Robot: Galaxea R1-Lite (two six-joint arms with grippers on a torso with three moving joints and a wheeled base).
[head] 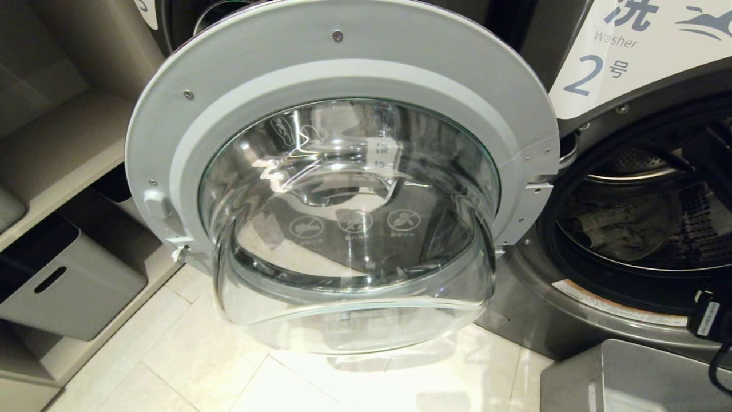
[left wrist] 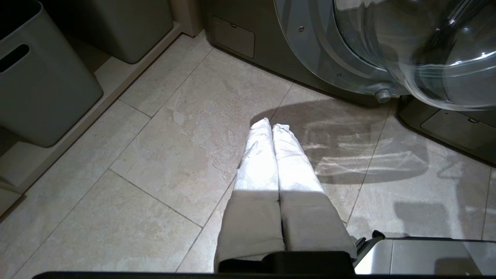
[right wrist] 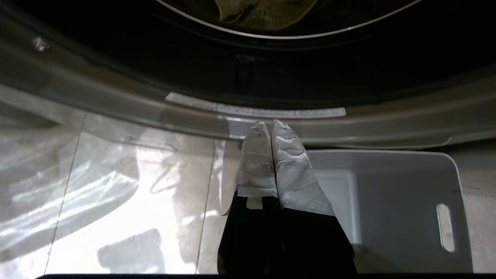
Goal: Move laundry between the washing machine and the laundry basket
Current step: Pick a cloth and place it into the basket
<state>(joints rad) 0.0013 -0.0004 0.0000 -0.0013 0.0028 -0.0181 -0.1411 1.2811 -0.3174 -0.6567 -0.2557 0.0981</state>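
Note:
The washing machine (head: 623,63), marked 2, stands at the right, and its round glass door (head: 343,74) is swung wide open to the left. The laundry (head: 623,229), a crumpled grey-green garment, lies in the drum and also shows as laundry (right wrist: 263,13) in the right wrist view. The light grey laundry basket (head: 629,377) sits on the floor below the opening. My right gripper (right wrist: 270,124) is shut and empty. It is just in front of the machine's lower rim, beside the basket (right wrist: 407,201). My left gripper (left wrist: 271,124) is shut and empty, low over the tiles.
The open door (left wrist: 387,46) juts out over the tiled floor (head: 229,366) in the middle. Grey bins (head: 74,286) stand on low shelving at the left. A black cable and fitting (head: 706,317) hang at the right edge near the drum opening.

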